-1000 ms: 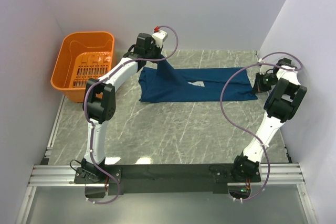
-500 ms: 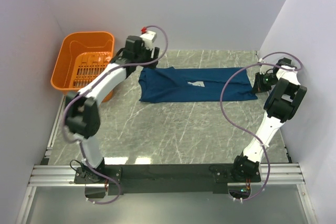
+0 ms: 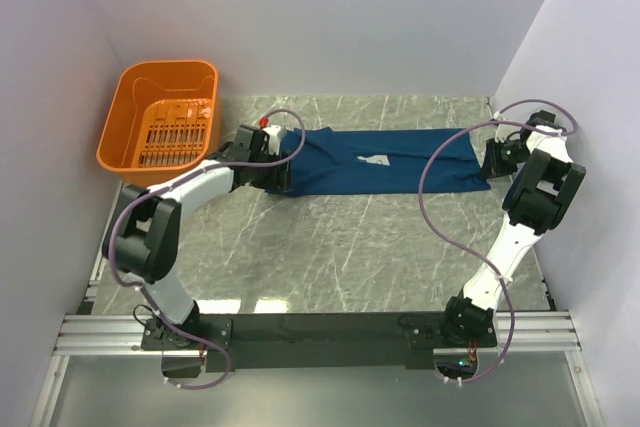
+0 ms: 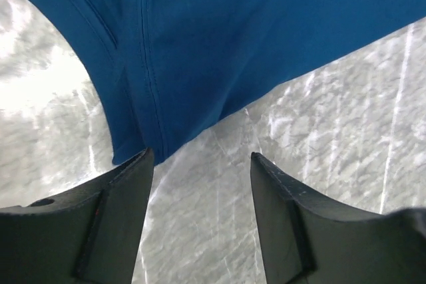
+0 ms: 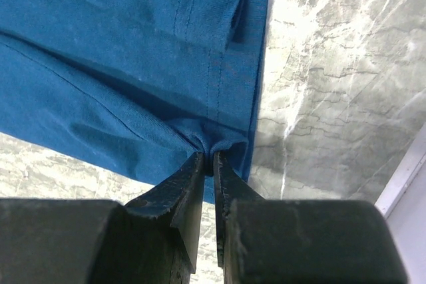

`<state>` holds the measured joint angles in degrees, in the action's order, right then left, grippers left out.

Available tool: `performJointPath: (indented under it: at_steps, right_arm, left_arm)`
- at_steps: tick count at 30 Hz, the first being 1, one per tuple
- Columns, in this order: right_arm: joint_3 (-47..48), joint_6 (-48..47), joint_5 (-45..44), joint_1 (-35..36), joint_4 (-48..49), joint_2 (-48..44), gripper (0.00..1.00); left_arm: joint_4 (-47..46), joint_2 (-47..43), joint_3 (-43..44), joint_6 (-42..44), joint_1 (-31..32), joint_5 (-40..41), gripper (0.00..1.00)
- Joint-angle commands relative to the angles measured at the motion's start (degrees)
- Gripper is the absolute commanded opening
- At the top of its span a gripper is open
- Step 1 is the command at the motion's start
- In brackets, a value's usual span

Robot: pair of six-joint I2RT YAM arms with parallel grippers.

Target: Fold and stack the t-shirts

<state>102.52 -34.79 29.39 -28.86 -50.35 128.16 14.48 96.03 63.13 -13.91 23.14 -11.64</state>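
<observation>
Pictured a dark blue t-shirt (image 3: 380, 159) spread flat on the marble table (image 3: 340, 247), just right of the orange basket (image 3: 168, 64). Clamped the shirt's end farthest from the basket in the right gripper (image 5: 208, 154), jaws clenched on bunched cloth. Poised the left gripper (image 4: 201, 154), jaws released, at the edge nearest the basket, grasping nothing.

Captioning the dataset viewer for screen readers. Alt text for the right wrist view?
The right jaws are pinched shut on a bunched edge of the dark blue t-shirt, which fills the upper left of the view with its stitched seams showing. Grey marble table shows to the right of the cloth and at lower left.
</observation>
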Motion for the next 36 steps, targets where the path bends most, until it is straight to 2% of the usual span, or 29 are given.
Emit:
performJointPath:
  at_steps: [1, 17, 21, 24, 30, 31, 32, 35, 36]
  right_arm:
    - [-1.1, -0.4, -0.4, -0.1, 0.9, -4.5, 0.17]
    - [-2.1, -1.1, -0.4, -0.1, 0.9, -4.5, 0.17]
    - [-2.2, -1.2, -0.4, -0.1, 0.9, -4.4, 0.17]
    - [-2.0, -1.2, -0.3, -0.1, 0.5, -4.1, 0.17]
    - [-1.8, -1.9, -0.6, -0.1, 0.0, -4.2, 0.16]
    - [-1.8, -2.2, -0.6, -0.1, -0.4, -4.1, 0.15]
    - [-1.4, -2.4, -0.6, -0.1, -0.6, -4.2, 0.13]
    - [-0.9, -3.4, -0.5, -0.2, -2.0, -4.4, 0.0]
    - [-0.9, -3.6, -0.3, -0.4, -2.5, -5.0, 0.0]
  left_arm:
    - [-2.6, 2.4, 3.3, -2.6, 0.2, -1.9, 0.64]
    - [0.4, 6.2, 4.6, -0.5, 0.1, 7.9, 0.65]
    - [0.0, 5.7, 3.8, -0.2, 0.2, 7.4, 0.64]
    - [0.3, 7.1, 4.3, 0.0, 0.1, 5.5, 0.53]
    - [1.2, 9.2, 4.5, 0.9, 0.1, 4.5, 0.24]
    - [1.3, 9.3, 4.4, 1.1, 0.0, 4.8, 0.1]
    - [1.5, 9.1, 4.4, 1.2, -0.1, 5.0, 0.03]
    - [2.2, 7.3, 3.9, 1.3, -0.9, 5.5, 0.01]
    - [2.5, 6.5, 3.8, 1.3, -1.4, 5.6, 0.01]
